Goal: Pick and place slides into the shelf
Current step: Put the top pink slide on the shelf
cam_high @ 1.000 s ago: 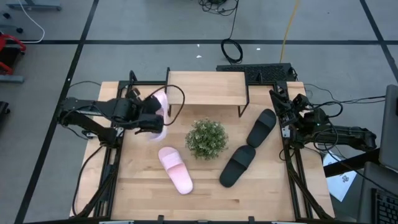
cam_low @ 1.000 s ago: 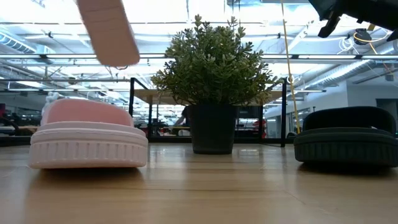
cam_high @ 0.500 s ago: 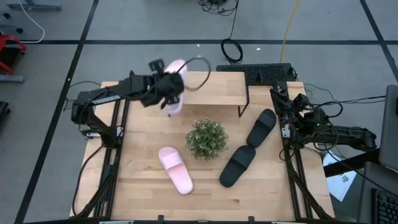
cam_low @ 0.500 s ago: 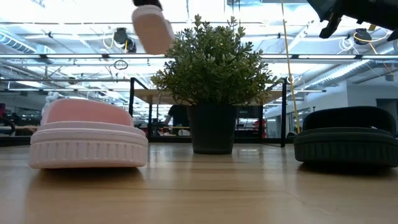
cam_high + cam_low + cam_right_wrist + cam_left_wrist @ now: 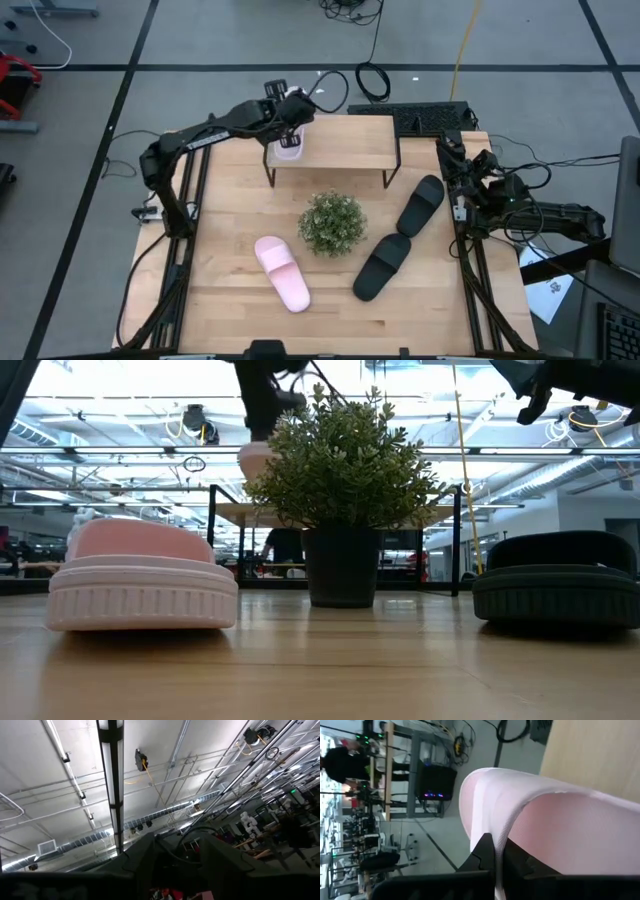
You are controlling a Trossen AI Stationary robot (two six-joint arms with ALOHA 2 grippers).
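Note:
My left gripper (image 5: pixel 287 120) is shut on a pale pink slide (image 5: pixel 288 146) that hangs over the left end of the shelf's wood top (image 5: pixel 345 140). In the low view that slide (image 5: pixel 254 459) hangs above the shelf's plank (image 5: pixel 228 510), beside the plant. A second pink slide (image 5: pixel 282 272) lies on its sole on the table, near the front. Two black slides (image 5: pixel 382 265) (image 5: pixel 421 203) lie on the table to the right of the plant. My right gripper (image 5: pixel 458 170) waits open at the table's right edge, pointing up. My left gripper pinches the pink slide's broad strap at its edge (image 5: pixel 492 827) between its two fingers. The fingers come slanting down from the table's left. The slide hangs below them, lifted clear of the shelf top (image 5: pixel 600 755).
A potted green plant (image 5: pixel 332 222) stands in the middle of the table, just in front of the shelf. A dark keyboard (image 5: pixel 415 115) lies behind the shelf's right end. There is bare wood on the shelf top to the right of the held slide.
My left gripper has swung from over the table's left part toward the far edge and the right, to above the shelf's left end, rolling as it went. The pink slide has gone with it, turned about, and now hangs near the shelf top.

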